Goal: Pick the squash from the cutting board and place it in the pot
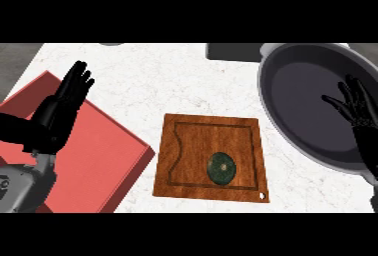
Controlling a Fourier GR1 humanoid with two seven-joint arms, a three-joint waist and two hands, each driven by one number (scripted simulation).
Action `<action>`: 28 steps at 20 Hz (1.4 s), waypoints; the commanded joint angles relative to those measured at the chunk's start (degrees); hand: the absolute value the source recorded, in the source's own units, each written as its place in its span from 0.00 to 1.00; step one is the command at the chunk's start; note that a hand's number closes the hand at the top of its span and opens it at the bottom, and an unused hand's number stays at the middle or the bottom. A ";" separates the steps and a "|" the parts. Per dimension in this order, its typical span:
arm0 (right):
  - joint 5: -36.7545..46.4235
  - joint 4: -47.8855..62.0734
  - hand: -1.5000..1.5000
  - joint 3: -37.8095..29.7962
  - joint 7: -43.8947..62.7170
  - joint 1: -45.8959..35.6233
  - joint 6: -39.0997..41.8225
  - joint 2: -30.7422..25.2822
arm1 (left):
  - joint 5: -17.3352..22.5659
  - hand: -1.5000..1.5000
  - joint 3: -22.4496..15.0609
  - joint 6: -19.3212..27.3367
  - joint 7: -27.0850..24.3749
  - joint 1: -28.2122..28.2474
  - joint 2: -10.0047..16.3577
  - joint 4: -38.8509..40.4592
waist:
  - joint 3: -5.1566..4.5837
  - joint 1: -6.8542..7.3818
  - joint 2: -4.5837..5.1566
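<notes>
A dark green round squash [221, 168] lies on the wooden cutting board [190, 150], toward its near right part. The large dark grey pot [310, 95] stands to the right of the board, reaching the view's right edge. My right hand [359, 107] is open with fingers spread, held over the pot's right side, well away from the squash. My left hand [65, 102] is open at the left, fingers straight and pointing up, over the red tray. Nothing is held in either hand.
A red tray [96, 160] lies tilted at the left of the white marble counter [170, 80]. A dark flat object [232, 51] sits at the counter's far edge beside the pot. The counter's left edge runs diagonally at the upper left.
</notes>
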 commanded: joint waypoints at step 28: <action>42.71 -23.42 0.00 32.30 38.58 5.91 -15.84 19.88 | -4.12 0.50 -8.78 -5.37 3.50 9.82 -6.40 8.01 | 1.16 -3.22 0.12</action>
